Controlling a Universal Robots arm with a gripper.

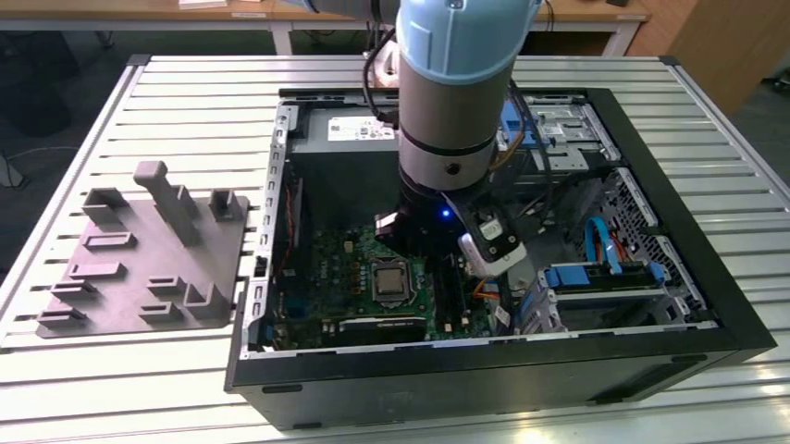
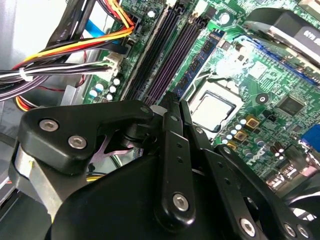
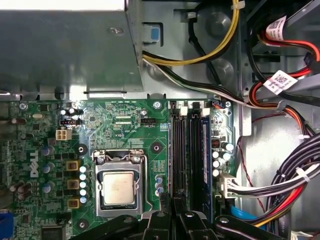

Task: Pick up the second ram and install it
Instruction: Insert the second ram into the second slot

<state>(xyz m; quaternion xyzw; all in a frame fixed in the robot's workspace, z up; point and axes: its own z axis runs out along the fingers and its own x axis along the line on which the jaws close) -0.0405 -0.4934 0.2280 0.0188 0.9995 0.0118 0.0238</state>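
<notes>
Gripper (image 3: pixel 175 205) is low in the case (image 1: pixel 691 277), centre of the exterior frame. Fingers (image 2: pixel 169 150) are pressed together, gripping nothing visible. Ram (image 3: pixel 205 145) sits in a slot beside the CPU (image 3: pixel 118 187). Judged seated; latching cannot be told.

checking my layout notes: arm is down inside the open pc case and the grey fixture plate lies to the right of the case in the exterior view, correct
One thing is wrong. The arm does reach down into the open case, but the fixture plate lies to the exterior view's left of the case, not its right. The exterior view shows this.
</notes>
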